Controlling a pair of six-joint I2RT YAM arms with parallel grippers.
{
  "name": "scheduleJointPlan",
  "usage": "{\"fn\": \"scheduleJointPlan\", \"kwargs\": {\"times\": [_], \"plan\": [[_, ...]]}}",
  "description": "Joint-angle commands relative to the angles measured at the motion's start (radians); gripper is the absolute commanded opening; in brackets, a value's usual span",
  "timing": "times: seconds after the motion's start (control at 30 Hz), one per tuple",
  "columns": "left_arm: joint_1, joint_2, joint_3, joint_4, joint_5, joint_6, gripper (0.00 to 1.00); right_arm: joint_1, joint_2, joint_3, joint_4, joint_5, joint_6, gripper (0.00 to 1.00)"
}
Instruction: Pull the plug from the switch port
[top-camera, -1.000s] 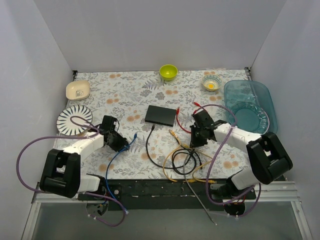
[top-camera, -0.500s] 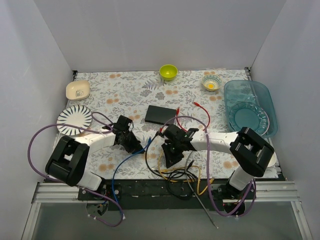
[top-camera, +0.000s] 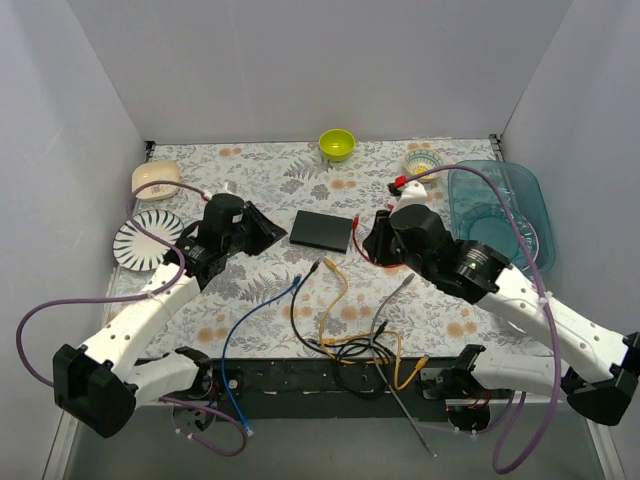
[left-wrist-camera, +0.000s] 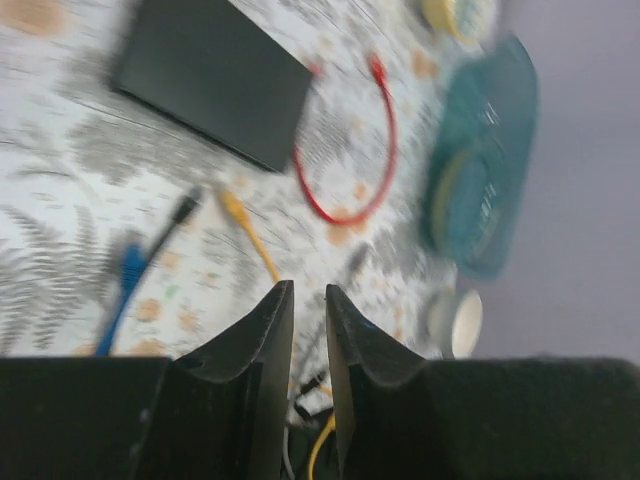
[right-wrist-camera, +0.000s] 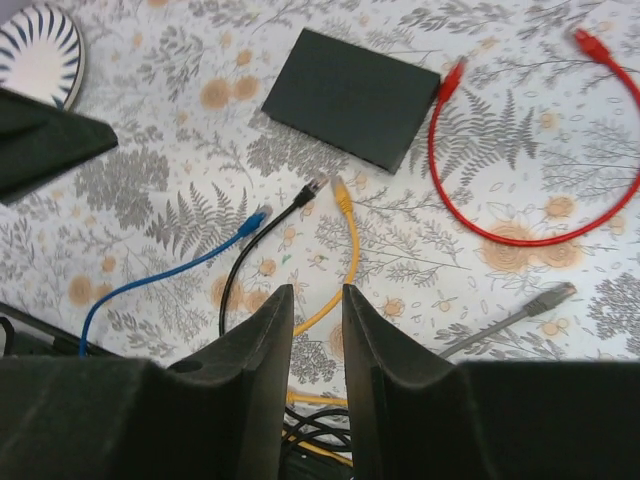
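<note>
The black switch (top-camera: 320, 230) lies flat mid-table; it also shows in the left wrist view (left-wrist-camera: 215, 80) and the right wrist view (right-wrist-camera: 355, 95). A red cable (right-wrist-camera: 500, 235) loops to its right, with one red plug (right-wrist-camera: 452, 75) at the switch's right edge and the other end (right-wrist-camera: 590, 42) loose. My left gripper (top-camera: 268, 228) hovers just left of the switch; its jaws (left-wrist-camera: 308, 290) stand almost together and empty. My right gripper (top-camera: 372, 243) hovers just right of the switch, above the red cable; its jaws (right-wrist-camera: 317, 290) stand almost together and empty.
Loose blue (right-wrist-camera: 255, 220), black (right-wrist-camera: 312, 188), yellow (right-wrist-camera: 340, 190) and grey (right-wrist-camera: 550, 297) plugs lie in front of the switch. Their cables tangle at the near edge (top-camera: 360, 345). A striped plate (top-camera: 148, 238), a cream dish (top-camera: 156, 179), a green bowl (top-camera: 337, 144), a small bowl (top-camera: 423, 165) and a teal tray (top-camera: 500, 215) ring the table.
Both arms have risen off the table and swung toward the back. The left gripper now sits left of the switch, and the right gripper has moved to its right.
</note>
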Motion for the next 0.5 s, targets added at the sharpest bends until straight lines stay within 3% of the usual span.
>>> {"fn": "scheduleJointPlan", "kwargs": {"times": [0.0,0.1,0.2,0.3,0.47], "plan": [[-0.231,0.059,-0.016,0.223,0.301,0.156,0.19,-0.047,-0.065,0.025,-0.082,0.108,0.040,0.35],[-0.449,0.162,-0.003,0.264,0.303,0.244,0.18,-0.099,-0.088,0.043,-0.094,0.088,0.047,0.35],[-0.589,0.281,0.010,0.358,0.321,0.255,0.18,-0.133,-0.111,0.046,-0.094,0.076,0.062,0.35],[-0.703,0.419,0.122,0.384,0.275,0.342,0.19,-0.150,-0.141,0.034,-0.074,0.074,0.068,0.35],[-0.766,0.616,0.291,0.404,0.289,0.387,0.19,-0.162,-0.162,0.019,-0.090,0.071,0.079,0.34]]}}
